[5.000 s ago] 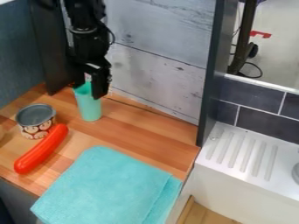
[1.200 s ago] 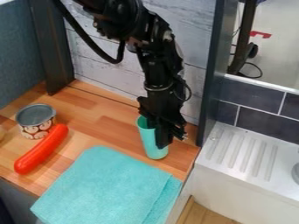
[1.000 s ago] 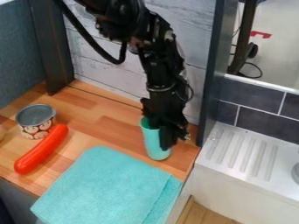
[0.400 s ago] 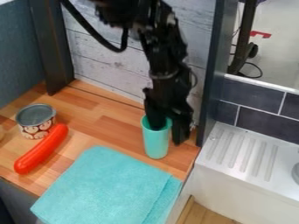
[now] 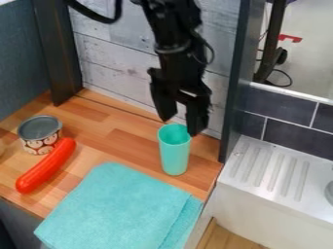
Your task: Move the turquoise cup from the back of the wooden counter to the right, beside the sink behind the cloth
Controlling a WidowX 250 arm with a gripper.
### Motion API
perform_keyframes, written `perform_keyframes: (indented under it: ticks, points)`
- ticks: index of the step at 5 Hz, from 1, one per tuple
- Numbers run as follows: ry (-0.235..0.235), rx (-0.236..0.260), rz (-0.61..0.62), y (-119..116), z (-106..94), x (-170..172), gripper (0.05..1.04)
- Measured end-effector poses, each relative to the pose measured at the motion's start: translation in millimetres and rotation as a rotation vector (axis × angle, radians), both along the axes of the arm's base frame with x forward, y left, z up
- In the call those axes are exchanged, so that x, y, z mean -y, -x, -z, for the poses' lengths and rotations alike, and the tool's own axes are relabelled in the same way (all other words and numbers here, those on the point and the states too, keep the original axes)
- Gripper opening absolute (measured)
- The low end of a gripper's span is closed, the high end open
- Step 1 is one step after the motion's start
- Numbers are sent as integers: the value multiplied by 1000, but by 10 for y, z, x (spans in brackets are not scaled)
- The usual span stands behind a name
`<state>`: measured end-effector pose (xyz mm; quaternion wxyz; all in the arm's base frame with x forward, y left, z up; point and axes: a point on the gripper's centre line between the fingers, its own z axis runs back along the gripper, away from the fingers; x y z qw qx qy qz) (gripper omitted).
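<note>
The tool (image 5: pixel 180 127), spread wide and holding nothing, hangs at the mouth of the cup (image 5: pixel 174 153), which stands upright on the desk (image 5: pixel 127 141), the cloth (image 5: pixel 120 206) nearer the camera than the cup.

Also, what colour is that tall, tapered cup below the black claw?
The tall, plastic-looking cup is plain mint green, clearest in the camera view.

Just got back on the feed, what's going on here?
The gripper hangs open just above the turquoise cup, which stands upright on the wooden counter and isn't gripped. A folded cloth lies in front, with a red sausage and a can off to one side.
</note>
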<state>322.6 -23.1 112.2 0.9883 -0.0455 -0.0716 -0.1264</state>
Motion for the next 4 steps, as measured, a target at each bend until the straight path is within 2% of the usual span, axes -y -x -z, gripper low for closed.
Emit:
perform_keyframes:
  ticks: [1,2,3,4]
  points:
    - [-33,-42,-112,137,-73,-408,1001]
    - [-65,-106,-204,298,-68,-807,1001]
    - [-73,-119,-289,556,-99,-1103,1001]
    - [-117,-120,-323,760,-166,-1315,1001]
